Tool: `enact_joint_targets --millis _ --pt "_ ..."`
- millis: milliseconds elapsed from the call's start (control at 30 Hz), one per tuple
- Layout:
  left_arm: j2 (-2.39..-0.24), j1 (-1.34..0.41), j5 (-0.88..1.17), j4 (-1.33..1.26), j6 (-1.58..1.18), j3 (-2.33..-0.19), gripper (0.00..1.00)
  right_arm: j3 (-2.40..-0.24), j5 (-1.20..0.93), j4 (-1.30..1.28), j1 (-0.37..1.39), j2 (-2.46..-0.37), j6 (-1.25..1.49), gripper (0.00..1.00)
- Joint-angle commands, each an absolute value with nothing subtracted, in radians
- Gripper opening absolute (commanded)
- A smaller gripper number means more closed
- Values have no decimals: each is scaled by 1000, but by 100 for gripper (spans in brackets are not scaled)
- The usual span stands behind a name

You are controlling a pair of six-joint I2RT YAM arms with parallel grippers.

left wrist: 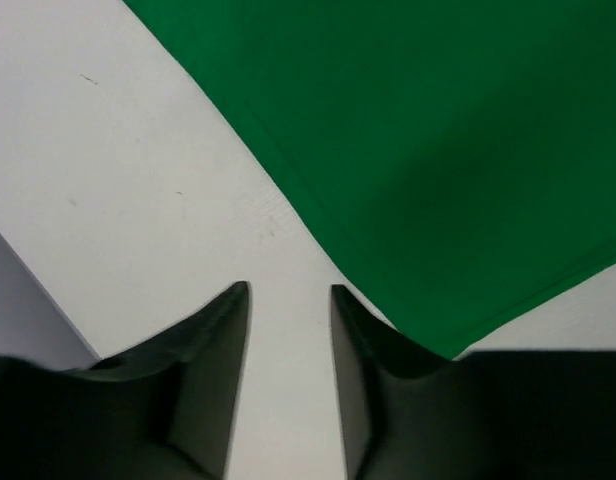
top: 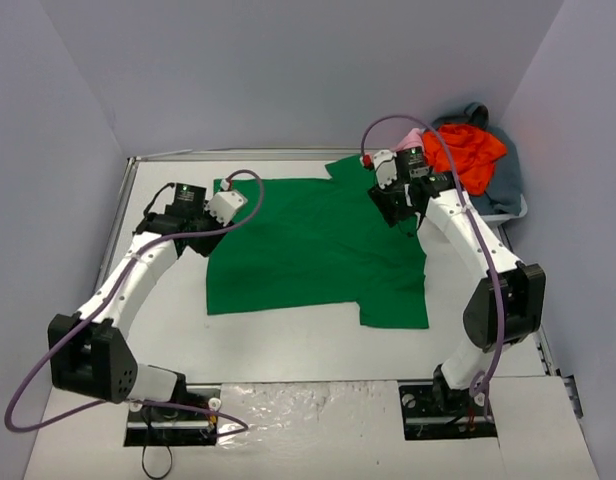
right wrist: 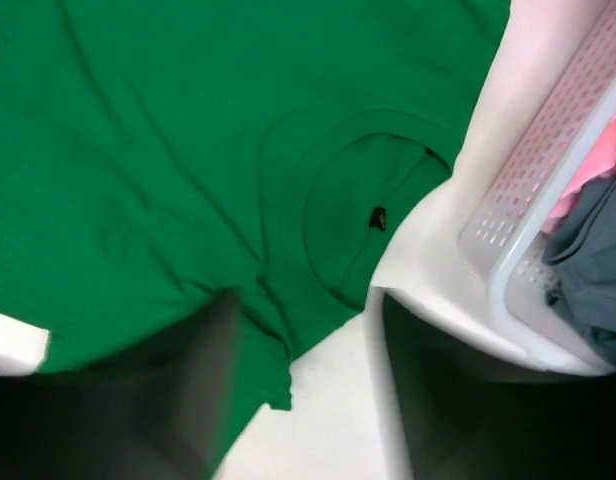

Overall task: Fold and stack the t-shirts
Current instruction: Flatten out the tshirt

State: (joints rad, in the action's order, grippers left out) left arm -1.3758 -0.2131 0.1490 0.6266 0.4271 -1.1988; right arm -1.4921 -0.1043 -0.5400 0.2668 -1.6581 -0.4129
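Observation:
A bright green t-shirt (top: 318, 250) lies spread flat on the white table, collar toward the back right. My left gripper (top: 220, 222) hovers at the shirt's left edge. In the left wrist view it (left wrist: 288, 295) is open over bare table, with the green shirt's (left wrist: 438, 130) hem corner just right of the right finger. My right gripper (top: 396, 210) hangs over the collar end. In the right wrist view it (right wrist: 303, 300) is open and blurred, with the green shirt's (right wrist: 168, 150) collar and black tag (right wrist: 378, 218) below it. Neither gripper holds anything.
A white perforated tub (top: 503, 215) stands at the back right, close to my right gripper. It holds an orange-red shirt (top: 473, 150), a pale pink one (top: 413, 138) and a grey-blue one (top: 503, 185). Its rim (right wrist: 528, 220) shows beside the right finger. Pale walls enclose the table.

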Motion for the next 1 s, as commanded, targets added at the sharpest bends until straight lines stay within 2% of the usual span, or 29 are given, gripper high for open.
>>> enact_joint_targets --millis 0,33,67,100,133,300,500,767,967 --pt "-1412 -216 68 476 448 -1177 31 -1511 -66 -525 255 -1721 -381 38" --pt "-1445 -216 55 472 428 -1205 15 -1528 -64 -528 255 -1782 -374 28" --pt "-1484 -215 51 479 408 -1232 8 -1549 -61 -528 255 -1813 -370 22" --pt "-1565 -215 52 509 375 -1262 3 -1589 -55 -528 255 -1845 -361 6" --pt "-1604 -215 57 523 358 -1329 2 -1609 -54 -528 255 -1902 -359 0" --pt "-1831 -215 98 569 276 -1488 2 -1701 -22 -537 253 -2037 -350 0" --pt "-1995 -216 166 597 206 -1649 2 -1747 -5 -541 239 -2132 -354 0" --pt "-2135 -203 279 722 150 -1816 2 -1844 -3 -566 233 -2223 -376 0" --pt "-2197 -199 267 770 146 -1885 3 -1925 -6 -595 227 -2322 -380 0"
